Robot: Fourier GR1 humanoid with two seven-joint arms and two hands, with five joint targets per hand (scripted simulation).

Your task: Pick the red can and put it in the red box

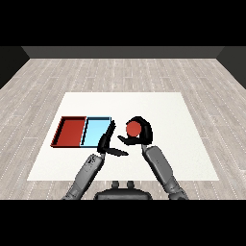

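1. The red can [133,128] is a little right of the middle of the frame, above the white table [182,144]. Only its round red top shows to the camera.

2. The right hand [142,130] is curled round the can — the black fingers wrap it at the right and over the top, and the thumb reaches under it at the left. So the fingers are clamped on the can.

3. The left hand [106,142] is just left of the can, near the right edge of the light blue tray [97,131]. Its fingers are straight and point upward in the frame, the thumb stands out to the right, and it holds nothing.

4. The red tray [70,132] lies left of the middle, touching the blue tray side by side. The blue tray is between the can and the red tray, so the can is not yet at its goal.

5. Handling, as a judgement: the can is probably stiff and light, with a smooth round wall that may slip or turn in the hand. The best place to hold it seems the middle of its wall, with fingers and thumb on opposite sides — this is about how it is held now.

6. The next move would probably carry the can leftward over the blue tray, and the left hand stands close to this way.
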